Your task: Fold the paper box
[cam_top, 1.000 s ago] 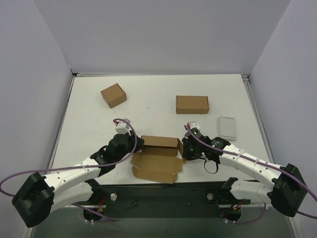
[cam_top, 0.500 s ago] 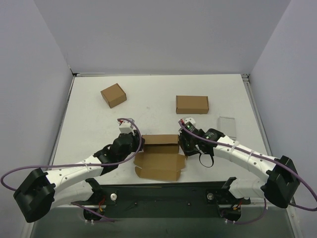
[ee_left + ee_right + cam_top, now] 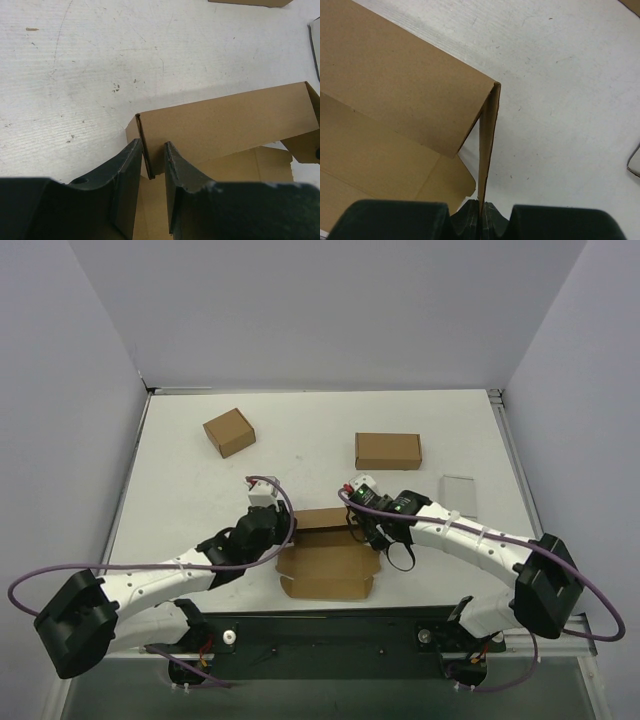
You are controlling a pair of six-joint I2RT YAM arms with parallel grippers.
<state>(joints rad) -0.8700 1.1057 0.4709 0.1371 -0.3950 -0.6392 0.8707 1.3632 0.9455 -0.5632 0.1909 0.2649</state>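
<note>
Peering closer, wrist views show right gripper pinching paper box, left gripper partly closed around its end wall.

The paper box is cut off by the right edge of the left wrist view, and its end wall is masked lower down by the left gripper. In the right wrist view only the tips of the right gripper are shown, and the box is clipped at left and top. A grey case is reduced to a sliver. From above, both sets of fingertips are buried under the wrists.

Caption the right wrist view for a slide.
Right gripper pinching an upright flap of the paper box on a white table.
</note>
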